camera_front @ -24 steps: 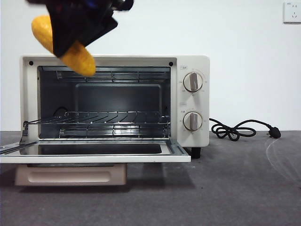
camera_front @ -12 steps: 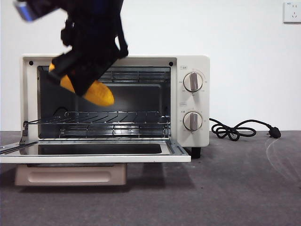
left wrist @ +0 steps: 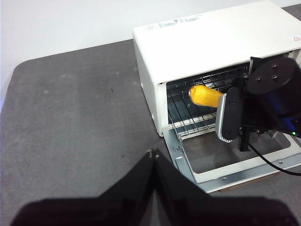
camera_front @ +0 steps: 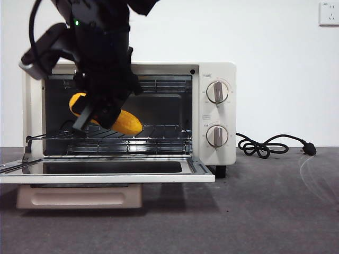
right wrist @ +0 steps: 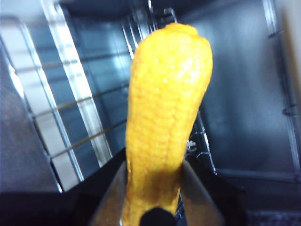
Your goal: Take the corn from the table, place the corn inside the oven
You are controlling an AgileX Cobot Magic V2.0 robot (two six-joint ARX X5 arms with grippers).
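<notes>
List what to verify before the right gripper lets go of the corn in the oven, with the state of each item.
1. Grip: the right gripper is shut on the corn: ok.
2. Oven door is folded fully down, opening unobstructed: ok.
3. Corn is inside the opening, over the wire rack: ok.
4. Corn resting on the rack: its lower tip is at rack level, but contact cannot be told.
5. Corn level for release: it is tilted, one end higher: not ok.
6. Left gripper is shut, empty, and away from the oven over the table: ok.
</notes>
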